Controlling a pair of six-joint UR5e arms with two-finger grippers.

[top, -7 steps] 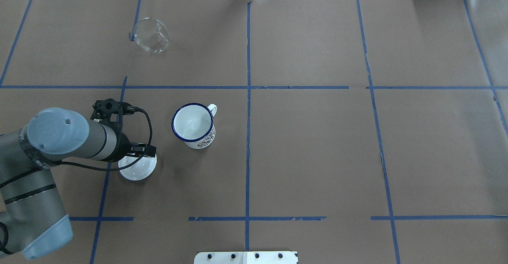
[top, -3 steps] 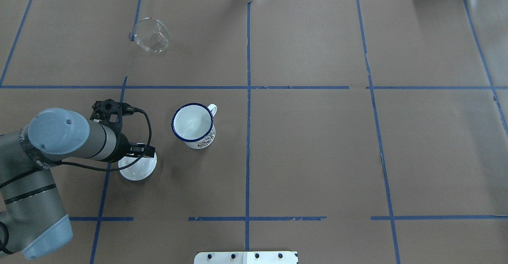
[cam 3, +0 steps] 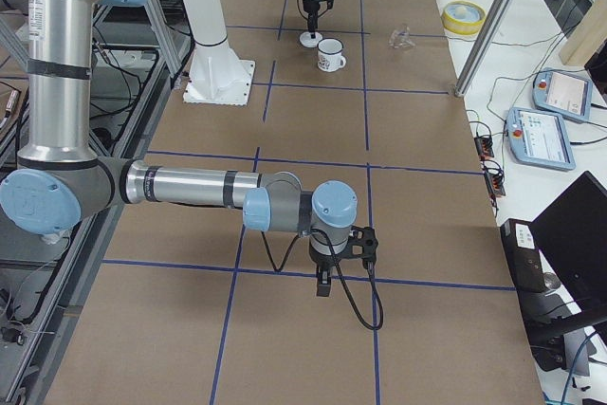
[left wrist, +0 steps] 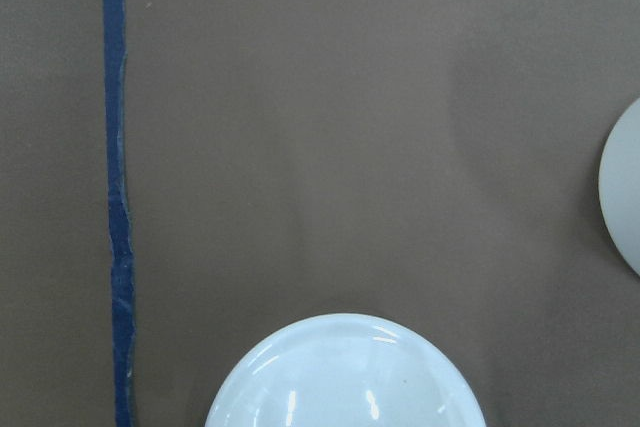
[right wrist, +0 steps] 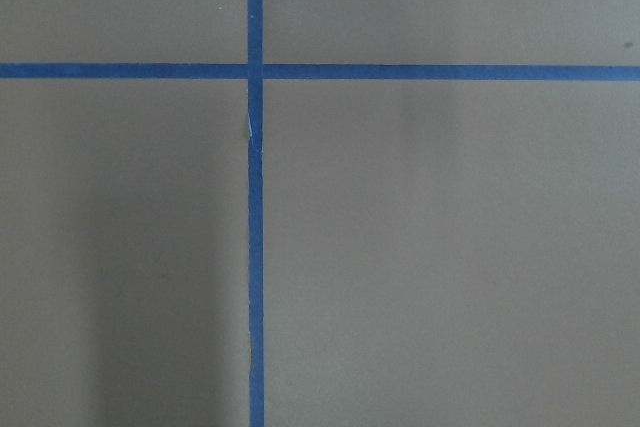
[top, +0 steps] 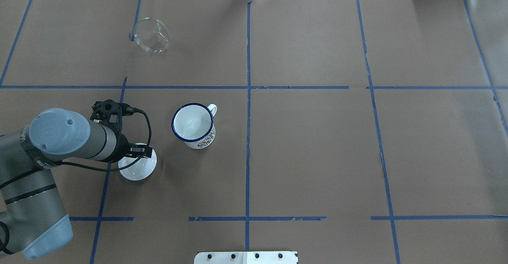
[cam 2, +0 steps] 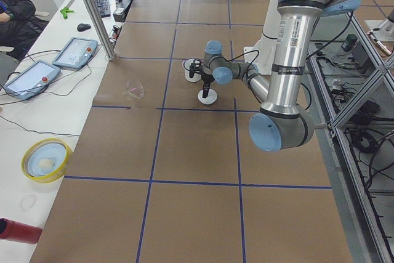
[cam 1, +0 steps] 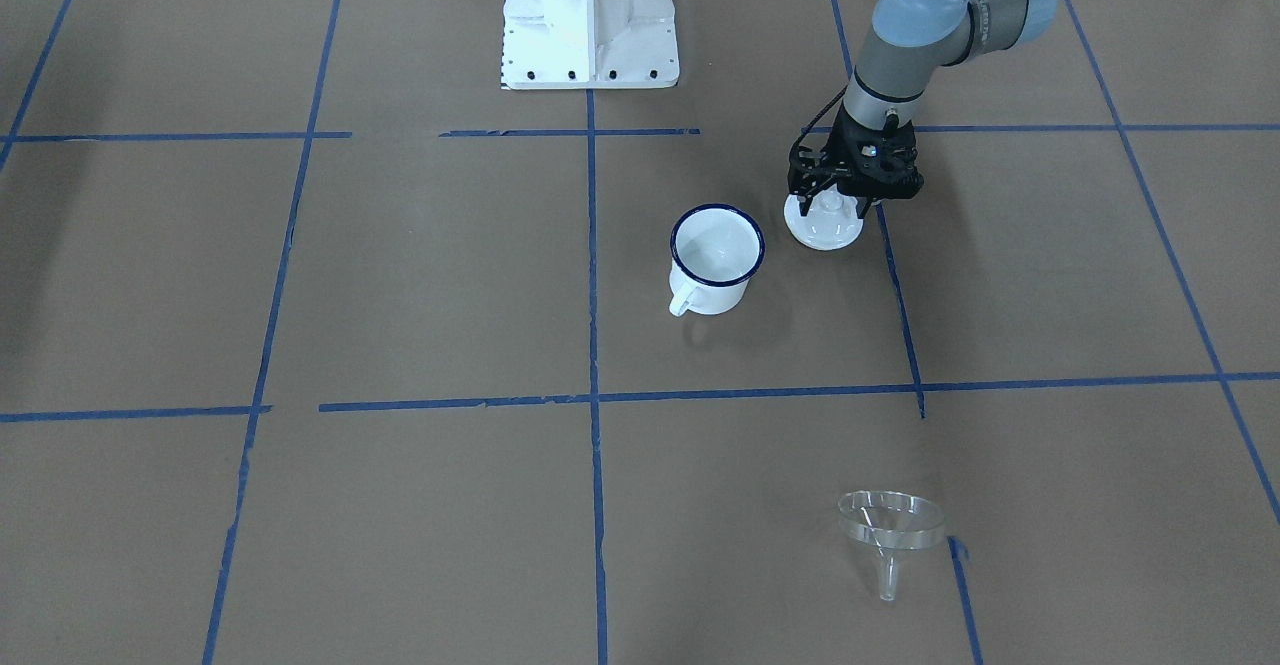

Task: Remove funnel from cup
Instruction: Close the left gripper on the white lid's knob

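Brown paper crossed with blue tape lines (top: 248,157) covers the counter (top: 317,157). At the robot's right end, out of the overhead view, the right claw (cam 3: 322,284) hangs low over the paper near a tape crossing; it is open.

Nearest the robot on its left side, the left claw (cam 1: 835,200) points straight down over a white domed lid (top: 139,169). Its jaws stand apart on either side of the lid's knob, gripping nothing.

Just beyond and to the right of the lid in the overhead view, the cup (top: 193,126) stands upright and empty. It is white enamel with a dark blue rim, a small pattern low on its wall, and a handle turned away from the robot.

Farthest out, well apart from the cup, the funnel (top: 151,35) lies tipped on its side on bare paper beside a tape end. It is clear, with a wide round rim, and its short narrow spout points away from the robot.
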